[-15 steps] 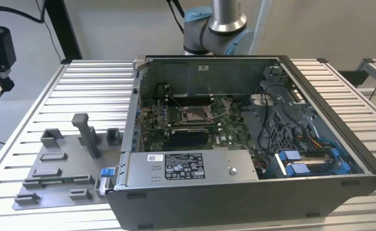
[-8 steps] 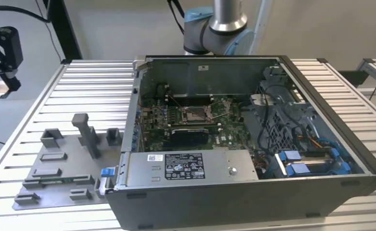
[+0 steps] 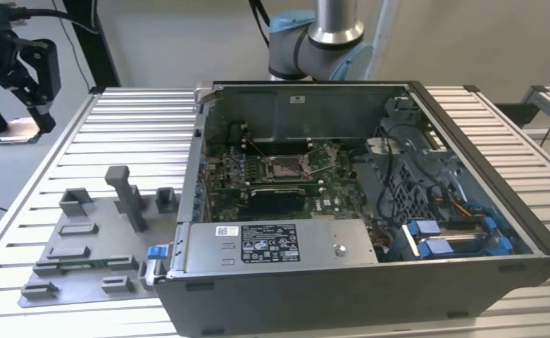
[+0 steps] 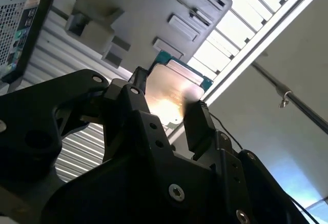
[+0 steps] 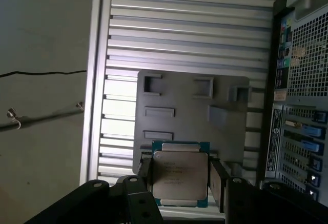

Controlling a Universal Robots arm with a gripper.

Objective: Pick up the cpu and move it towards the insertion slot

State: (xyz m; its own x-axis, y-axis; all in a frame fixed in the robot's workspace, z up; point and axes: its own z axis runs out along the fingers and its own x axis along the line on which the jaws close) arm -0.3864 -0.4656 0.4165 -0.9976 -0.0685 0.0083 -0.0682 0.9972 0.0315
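My gripper hangs off the table's far corner on the exterior view's left, shut on the cpu. Both wrist views show the cpu as a flat square chip with a silvery metal top and a teal edge, held by two opposite sides between the black fingers. Light glares off the top of the cpu between my gripper pads. The insertion slot sits on the green board inside the open computer case, well to the exterior view's right of my gripper.
A grey fixture plate with raised blocks and an upright post lies on the slatted table between my gripper and the case. A silver power supply and cables fill the case's front and right.
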